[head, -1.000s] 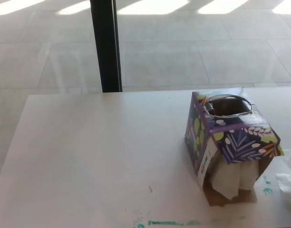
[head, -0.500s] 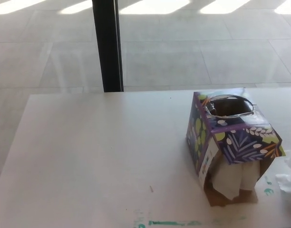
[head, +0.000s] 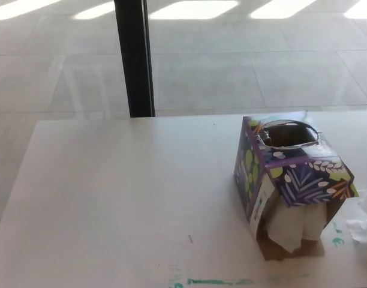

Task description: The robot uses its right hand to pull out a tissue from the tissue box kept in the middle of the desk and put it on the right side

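Observation:
A purple tissue box [head: 285, 177] with a leaf print stands on the white desk [head: 123, 198], right of the middle. Its oval top opening [head: 288, 133] shows no tissue sticking up. The box's near side is torn open, and white tissue [head: 291, 225] hangs out of that gap down to the desk. A crumpled white tissue [head: 364, 219] lies at the right edge of the picture, beside the box. Neither of my hands shows in the head view.
Green marks [head: 213, 281] run along the desk's near edge. A black post [head: 134, 57] stands behind the desk's far edge, with a pale tiled floor [head: 231, 60] beyond.
The picture shifts a few pixels right and then back, so the camera moved slightly. The box and the tissues have not moved on the desk.

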You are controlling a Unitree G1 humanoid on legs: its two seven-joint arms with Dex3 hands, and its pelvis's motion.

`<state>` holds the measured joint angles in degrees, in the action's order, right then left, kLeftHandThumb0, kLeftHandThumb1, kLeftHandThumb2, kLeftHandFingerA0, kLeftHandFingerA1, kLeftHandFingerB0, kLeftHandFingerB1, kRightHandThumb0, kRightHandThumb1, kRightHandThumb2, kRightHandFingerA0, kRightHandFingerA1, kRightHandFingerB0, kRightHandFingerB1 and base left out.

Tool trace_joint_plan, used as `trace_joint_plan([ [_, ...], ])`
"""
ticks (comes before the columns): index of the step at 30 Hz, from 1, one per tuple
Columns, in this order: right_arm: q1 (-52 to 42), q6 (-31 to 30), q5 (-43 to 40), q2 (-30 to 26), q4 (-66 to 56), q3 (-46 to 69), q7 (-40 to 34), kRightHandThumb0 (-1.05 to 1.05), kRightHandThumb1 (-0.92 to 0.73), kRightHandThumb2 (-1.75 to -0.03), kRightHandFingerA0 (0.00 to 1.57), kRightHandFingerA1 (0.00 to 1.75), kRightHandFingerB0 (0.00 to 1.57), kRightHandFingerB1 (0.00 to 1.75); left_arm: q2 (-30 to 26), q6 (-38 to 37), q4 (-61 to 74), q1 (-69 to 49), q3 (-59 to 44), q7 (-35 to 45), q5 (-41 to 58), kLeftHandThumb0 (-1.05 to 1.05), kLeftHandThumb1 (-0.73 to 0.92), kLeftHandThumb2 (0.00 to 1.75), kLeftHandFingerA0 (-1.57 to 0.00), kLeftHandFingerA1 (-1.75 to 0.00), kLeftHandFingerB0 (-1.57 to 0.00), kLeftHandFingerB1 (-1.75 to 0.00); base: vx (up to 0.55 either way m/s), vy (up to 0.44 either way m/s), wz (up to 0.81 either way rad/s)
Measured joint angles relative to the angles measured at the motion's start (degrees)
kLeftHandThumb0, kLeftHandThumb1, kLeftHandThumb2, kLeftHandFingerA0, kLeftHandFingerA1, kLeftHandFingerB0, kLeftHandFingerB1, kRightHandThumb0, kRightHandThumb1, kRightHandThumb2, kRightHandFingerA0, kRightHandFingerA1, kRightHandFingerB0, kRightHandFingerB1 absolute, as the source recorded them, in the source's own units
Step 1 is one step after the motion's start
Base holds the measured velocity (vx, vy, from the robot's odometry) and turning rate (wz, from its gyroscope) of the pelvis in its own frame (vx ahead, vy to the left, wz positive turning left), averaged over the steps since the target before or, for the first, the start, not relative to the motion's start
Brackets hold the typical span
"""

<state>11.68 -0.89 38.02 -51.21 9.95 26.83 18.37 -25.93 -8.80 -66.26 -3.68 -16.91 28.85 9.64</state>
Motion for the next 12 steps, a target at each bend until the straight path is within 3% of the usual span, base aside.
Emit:
trace_joint_plan([
  [1,-2.25,0.41,-0.43,1.43,-0.02,2.09,-0.54,-0.52,-0.57,-0.97,0.74,0.96,0.42,0.60,0.04,0.00,0.00,-0.01,0.04,0.00,0.00,-1.05,0.42,0.77,-0.85,-1.12,-0.71,-1.04,0.00,0.000,0.00],
  [3,-6.38,1.30,-1.28,4.28,0.49,5.71,-1.90,-0.52,-0.57,-0.97,0.74,0.96,0.42,0.60,0.12,0.01,0.00,0.02,0.07,0.00,0.01,-1.05,0.42,0.77,-0.85,-1.12,-0.71,-1.04,0.00,0.000,0.00],
  [4,-8.25,1.67,-1.66,5.61,0.92,7.28,-2.55,-0.54,-0.71,-0.61,0.69,1.02,0.44,0.51,0.18,0.01,0.00,0.01,0.09,0.00,0.01,-1.05,0.42,0.79,-0.86,-1.11,-0.71,-1.05,0.00,0.000,0.00],
  [6,-11.21,2.31,-2.41,8.17,1.88,9.82,-3.75,-0.46,-0.68,-0.60,0.72,1.03,0.45,0.53,0.27,0.00,-0.01,0.00,0.11,0.00,0.01,-1.05,0.43,0.80,-0.86,-1.12,-0.72,-1.04,0.00,0.000,0.00],
  [9,-15.28,3.77,-3.72,12.09,4.82,13.42,-5.85,-0.43,-0.69,-0.61,0.66,1.16,0.39,0.54,0.58,0.00,-0.02,0.01,0.15,0.00,0.00,-1.05,0.42,0.80,-0.87,-1.13,-0.75,-1.03,0.00,0.000,0.00],
  [10,-15.93,4.12,-4.05,12.86,5.63,14.20,-6.30,-0.41,-0.69,-0.61,0.67,1.32,0.38,0.59,0.66,0.00,-0.01,0.04,0.16,0.00,0.00,-1.05,0.40,0.81,-0.87,-1.13,-0.77,-1.04,0.00,0.000,0.00],
  [12,-18.00,5.27,-5.12,15.31,8.68,16.62,-7.89,-0.44,-0.69,-0.62,0.67,1.34,0.36,0.59,0.89,0.01,-0.02,0.04,0.17,0.00,0.01,-1.05,0.40,0.80,-0.87,-1.13,-0.78,-1.04,0.00,0.000,0.00],
])
